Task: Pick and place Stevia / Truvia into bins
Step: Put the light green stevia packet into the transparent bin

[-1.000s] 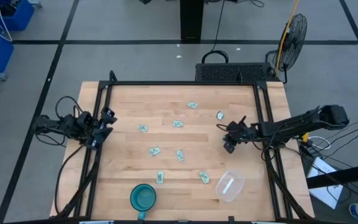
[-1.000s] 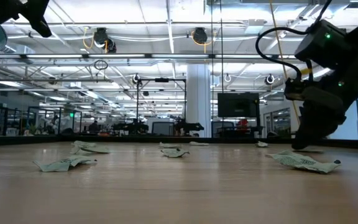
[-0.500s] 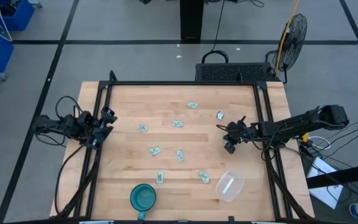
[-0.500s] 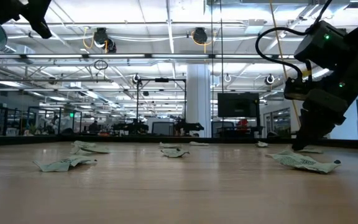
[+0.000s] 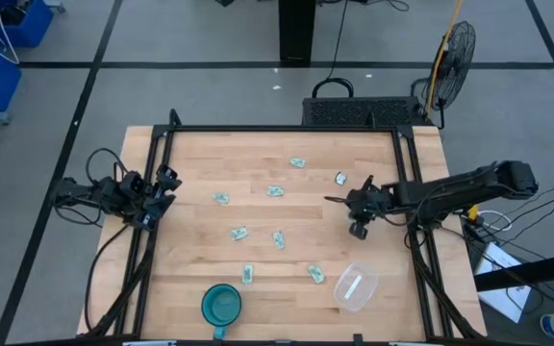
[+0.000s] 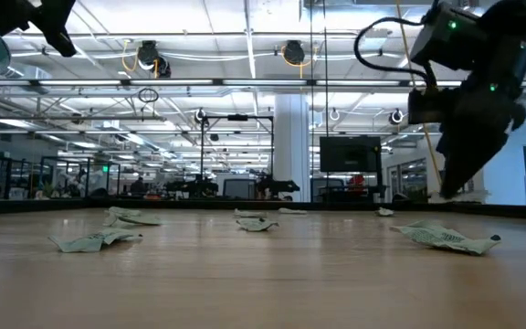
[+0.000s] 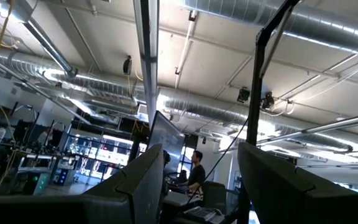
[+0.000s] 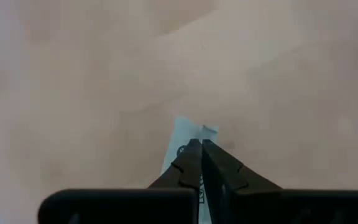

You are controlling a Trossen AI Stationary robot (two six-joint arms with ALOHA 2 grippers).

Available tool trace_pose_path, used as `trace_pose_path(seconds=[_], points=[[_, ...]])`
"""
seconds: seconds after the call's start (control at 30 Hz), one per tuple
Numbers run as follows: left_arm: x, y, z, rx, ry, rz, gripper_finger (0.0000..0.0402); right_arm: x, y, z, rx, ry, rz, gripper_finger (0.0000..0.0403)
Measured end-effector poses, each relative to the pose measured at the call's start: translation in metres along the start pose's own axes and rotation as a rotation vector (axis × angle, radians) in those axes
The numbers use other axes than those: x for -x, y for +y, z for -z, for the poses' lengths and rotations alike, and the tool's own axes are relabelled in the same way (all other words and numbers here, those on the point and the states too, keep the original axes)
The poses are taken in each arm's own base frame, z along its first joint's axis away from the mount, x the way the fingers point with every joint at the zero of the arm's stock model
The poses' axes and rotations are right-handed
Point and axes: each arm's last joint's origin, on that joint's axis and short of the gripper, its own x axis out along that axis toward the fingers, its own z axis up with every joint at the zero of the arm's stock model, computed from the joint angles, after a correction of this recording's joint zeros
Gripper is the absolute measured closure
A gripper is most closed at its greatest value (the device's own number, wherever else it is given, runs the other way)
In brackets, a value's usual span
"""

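Several pale green and white Stevia sachets [image 5: 275, 191] lie flat and scattered over the wooden table [image 5: 200, 154]. The clear bin [image 5: 357, 286] stands near the front right with no sachet inside. My right gripper [image 5: 354, 210] hangs above the right half of the table, pointing down. It is shut on one sachet [image 8: 182, 134], and its fingertips [image 6: 447, 187] show in the low view. My left gripper [image 5: 162, 192] waits at the table's left edge; it is open [image 7: 197, 186] and points up at the ceiling. My right gripper pinches the sachet's edge [image 8: 191, 138] between its two fingertips, coming from above and pointing down. The rest of the sachet sticks out past the tips. It is lifted clear of the table.
A teal round bowl [image 5: 221, 306] stands at the front edge, left of the bin. A black frame [image 5: 407, 163] runs along the table's sides. One sachet [image 5: 339, 178] lies just beyond my right gripper, and two [image 5: 315, 274] lie near the bin and bowl.
My right gripper has risen from the table top, and the sachet has come up with it, clear of the wood. My left arm has kept still.
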Motion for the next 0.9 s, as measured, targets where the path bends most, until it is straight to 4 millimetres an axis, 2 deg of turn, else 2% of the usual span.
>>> trace_pose_path(seconds=[0.13,0.27,0.37,0.43,0.53,0.67,0.8,0.9], points=[[0.0,0.0,0.0,0.023,0.0,0.0,0.019,0.017,0.019,-0.006,0.019,0.134,-0.236,0.0403],[0.0,0.0,0.0,0.022,-0.001,0.0,0.019,0.046,0.056,-0.016,0.149,0.164,-0.511,0.0403],[0.0,0.0,-0.001,0.033,-0.009,0.002,0.019,0.064,0.082,-0.014,0.244,0.138,-0.548,0.0403],[0.0,0.0,-0.001,0.062,-0.015,0.004,0.019,0.07,0.096,-0.007,0.28,0.118,-0.546,0.0403],[0.0,-0.001,-0.004,0.125,-0.034,0.017,0.019,0.067,0.11,0.008,0.307,0.137,-0.504,0.0403],[0.0,-0.001,-0.006,0.213,-0.063,0.024,0.019,0.054,0.122,0.025,0.352,0.148,-0.398,0.0403],[0.0,-0.001,-0.006,0.218,-0.056,0.023,0.019,0.037,0.13,0.031,0.378,0.143,-0.35,0.0403],[0.0,-0.001,-0.005,0.212,-0.046,0.021,0.019,0.022,0.132,0.036,0.399,0.204,-0.333,0.0403]])
